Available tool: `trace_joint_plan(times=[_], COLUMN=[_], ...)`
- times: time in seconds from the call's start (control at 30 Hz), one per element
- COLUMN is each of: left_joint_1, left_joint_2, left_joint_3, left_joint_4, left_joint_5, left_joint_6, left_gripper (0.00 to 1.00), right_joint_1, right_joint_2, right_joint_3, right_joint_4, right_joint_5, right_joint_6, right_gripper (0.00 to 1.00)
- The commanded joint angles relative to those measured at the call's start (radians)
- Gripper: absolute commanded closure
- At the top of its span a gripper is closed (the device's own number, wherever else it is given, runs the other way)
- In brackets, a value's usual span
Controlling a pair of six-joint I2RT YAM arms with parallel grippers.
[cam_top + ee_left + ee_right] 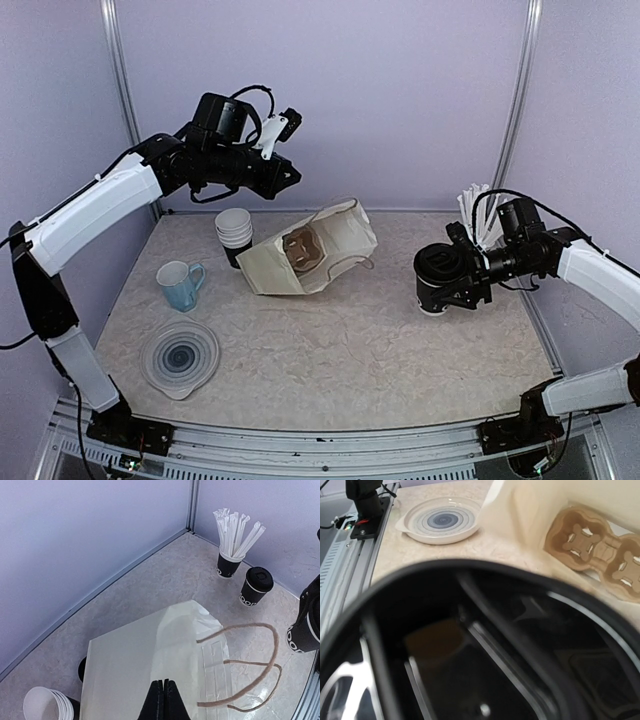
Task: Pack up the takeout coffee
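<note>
Takeout coffee here means two black cups and a pulp tray. One lidded cup (437, 262) is held up near the right edge of the counter (350, 350), with the right hand (450, 285) clenched around its body. Its base is clear of the surface. A second lidded cup (256, 586) stands by the far right corner, just beside the cup of straws (230, 560). The carrier tray (300, 248) lies inside the paper bag (330, 235), which is tipped on its side in the middle of the counter, toward the far edge, with its mouth turned toward the right hand. The left hand (164, 700) hovers high above the bag, fingers pressed together and holding nothing.

The step in hand looks like bringing the gripped cup to a well in the tray. To do it well, keep the cup upright all the way and grip firmly below the lid without crushing the paper. The tray leans inside the fallen bag, so a cup seated there would probably tip. The free left hand would best stand the bag up or steady its mouth first, keeping clear of the rope handles.
</note>
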Motion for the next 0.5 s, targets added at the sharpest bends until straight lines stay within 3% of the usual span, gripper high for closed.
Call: trace_joint_plan(times=[0.0, 0.2, 0.33, 0.47], left_joint_1=[-0.016, -0.070, -0.207, -0.374], left_joint_2=[-0.042, -0.060, -0.065, -0.077], left_joint_3=[0.033, 0.008, -0.048, -0.154], left_joint_4=[0.043, 0.036, 0.021, 0.105], left_joint_5=[0.025, -0.003, -0.144, -0.241], left_joint_6=[0.001, -0.007, 0.045, 0.127], left_gripper=[1.00, 1.00, 0.60, 0.39], right_joint_1=[0.009, 0.011, 0.012, 0.032], right_joint_2=[-0.022, -0.030, -0.036, -0.033], right_joint_3=[-0.008, -0.012, -0.011, -0.016], right_joint_4=[0.017, 0.023, 0.015, 0.003], right_joint_5=[-0.032, -0.028, -0.028, -0.036], right_joint_6=[0.018, 0.029, 0.034, 0.020], right_gripper=[0.52, 0.53, 0.52, 0.52])
